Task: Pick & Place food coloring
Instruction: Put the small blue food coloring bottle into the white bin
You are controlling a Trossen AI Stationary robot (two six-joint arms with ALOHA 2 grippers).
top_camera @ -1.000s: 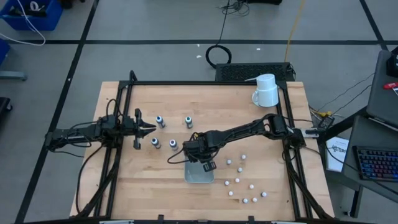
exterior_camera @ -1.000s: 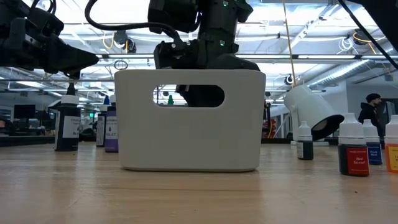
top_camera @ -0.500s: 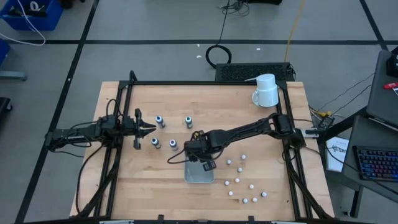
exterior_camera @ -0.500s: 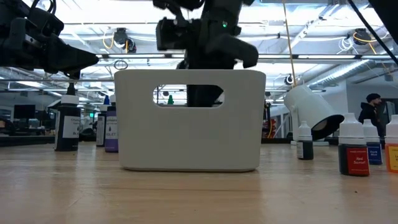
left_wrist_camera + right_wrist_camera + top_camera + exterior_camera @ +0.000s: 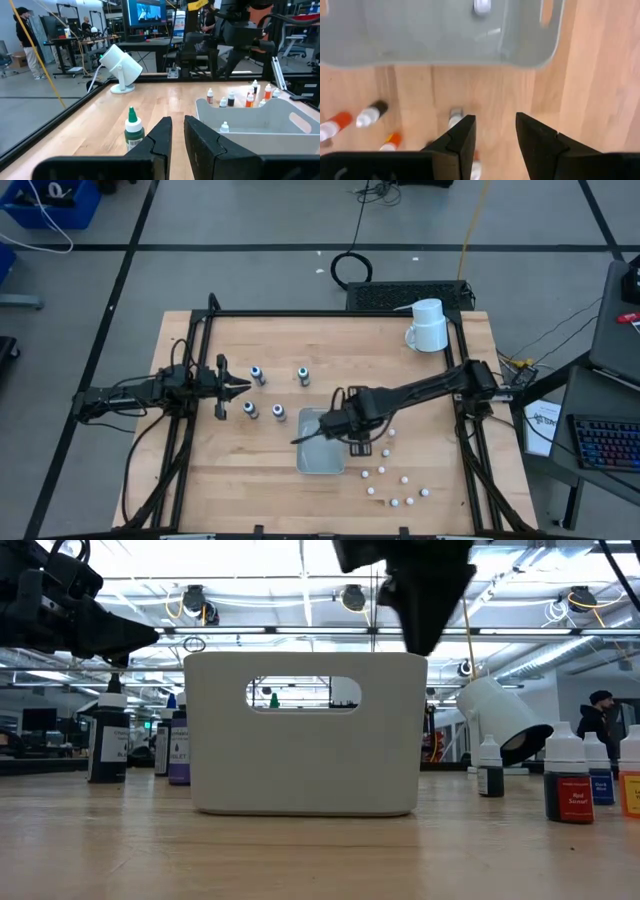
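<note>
Several food coloring bottles stand on the wooden table. The larger dark-capped ones (image 5: pixel 257 374) are left of the grey bin (image 5: pixel 312 465). Tinier white ones (image 5: pixel 404 478) stand on their bases to the bin's right. One small bottle (image 5: pixel 481 6) lies inside the bin. My right gripper (image 5: pixel 360 448) hangs open, pointing down, above the table just past the bin's right wall (image 5: pixel 540 55), with nothing between its fingers (image 5: pixel 460 140). My left gripper (image 5: pixel 238 387) is slightly open and level at the table's left, close to the dark-capped bottles, touching nothing.
A white lamp stands at the far right corner. A black frame rail (image 5: pixel 330 314) runs along the table's edges. Bare wood lies in front of the bin and along the far side.
My right gripper has risen up out of the bin and gone toward the table's right edge, rolling a little about its own axis. It now hangs over the table beside the bin's right wall. The bin has stayed in place.
</note>
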